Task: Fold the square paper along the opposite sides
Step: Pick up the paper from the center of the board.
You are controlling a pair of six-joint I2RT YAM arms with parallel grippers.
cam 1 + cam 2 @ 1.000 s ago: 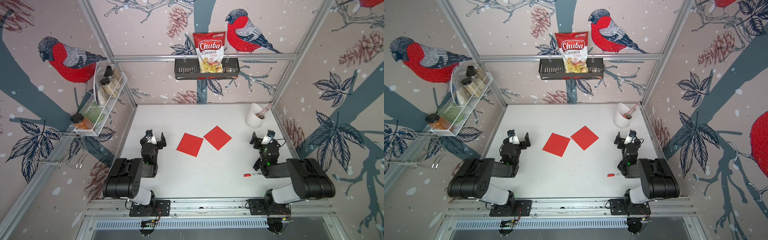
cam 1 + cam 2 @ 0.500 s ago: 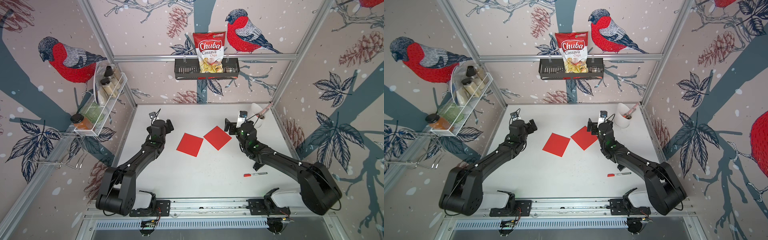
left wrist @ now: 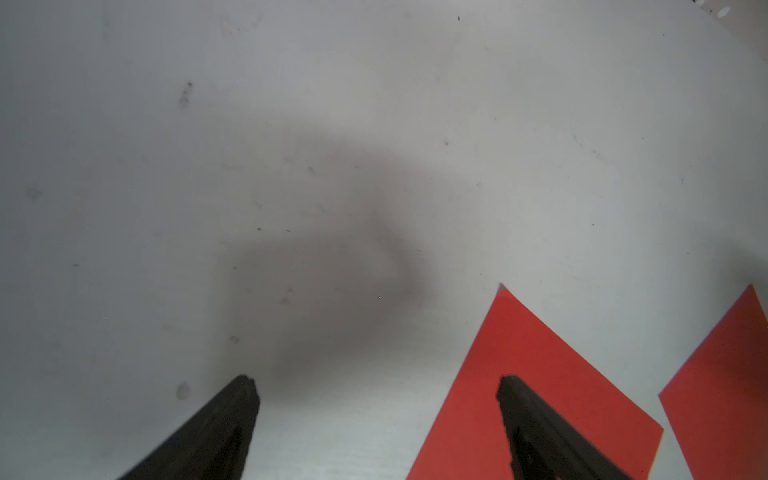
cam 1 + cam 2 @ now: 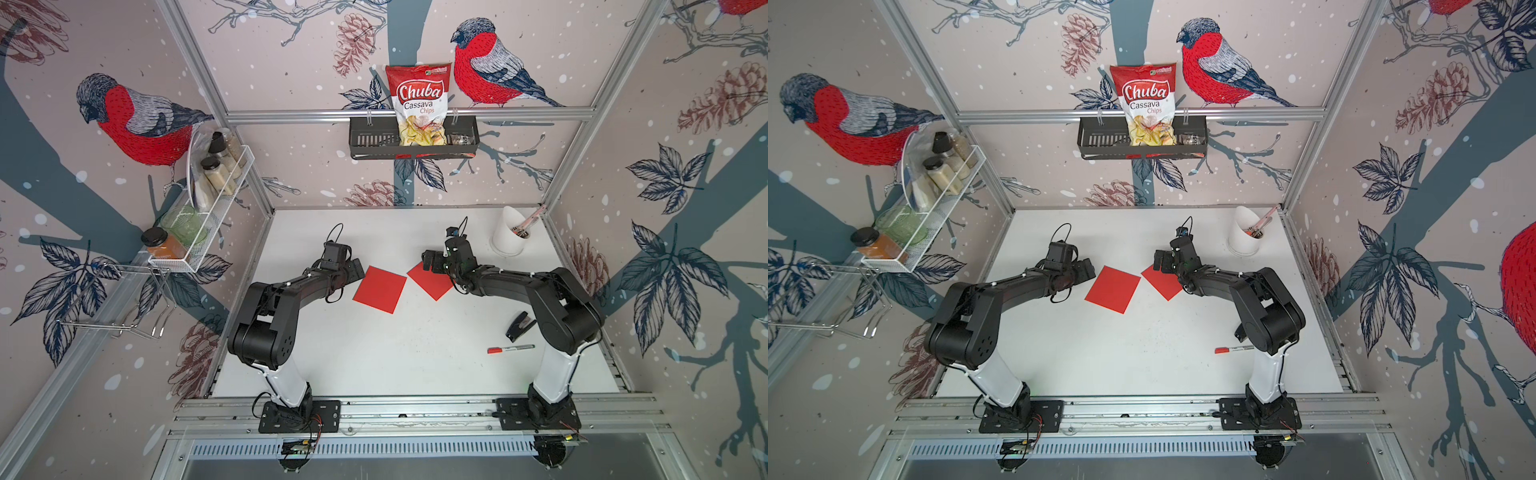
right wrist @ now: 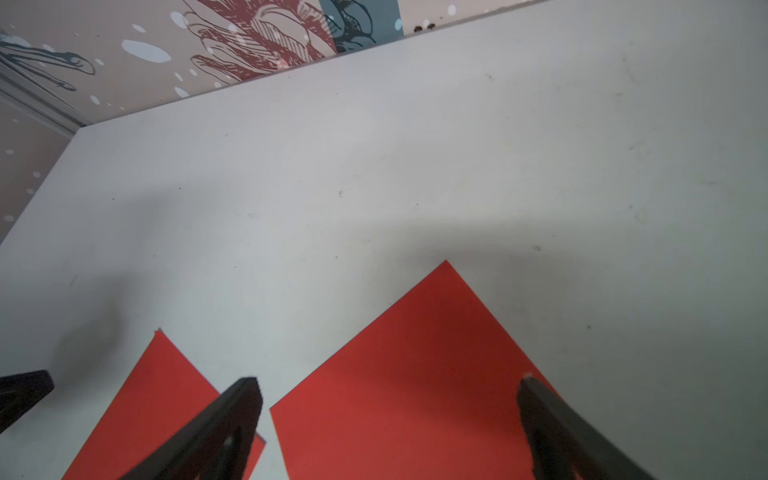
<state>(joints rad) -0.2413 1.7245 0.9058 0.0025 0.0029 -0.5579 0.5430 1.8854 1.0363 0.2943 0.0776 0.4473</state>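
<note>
- The left fingers (image 3: 216, 432) stand wide apart and hold nothing. They are two black wedges that taper to blunt tips, with a dull, grainy face.
- One left tip is over bare surface (image 3: 291, 124). The other is over a corner of the left paper (image 3: 540, 345); contact cannot be told.
- In a top view the left fingers (image 4: 358, 268) sit low, at the left paper's (image 4: 380, 289) outer corner.
- The right fingers (image 5: 561, 428) are also spread wide and empty, with the same black wedge shape.
- A corner of the right paper (image 5: 415, 365) lies in the gap between the right fingers. One tip is at that sheet's edge, and the other overlaps the edge of the left paper (image 5: 158, 395). Contact cannot be told.
- In both top views the right fingers (image 4: 429, 261) (image 4: 1160, 262) are above the right paper's (image 4: 430, 284) far corner.
- Both papers are flat, unfolded red squares, matte, with crisp straight edges. They lie side by side near the middle of the surface, with a thin gap between their near edges. The right paper (image 4: 1160, 282) is turned like a diamond.
- The surface is smooth and white, with faint specks and scuffs.
- A white tapered cup (image 4: 508, 235) stands in the far right corner. A thin marker (image 4: 510, 349) with a red cap lies by the right arm.
</note>
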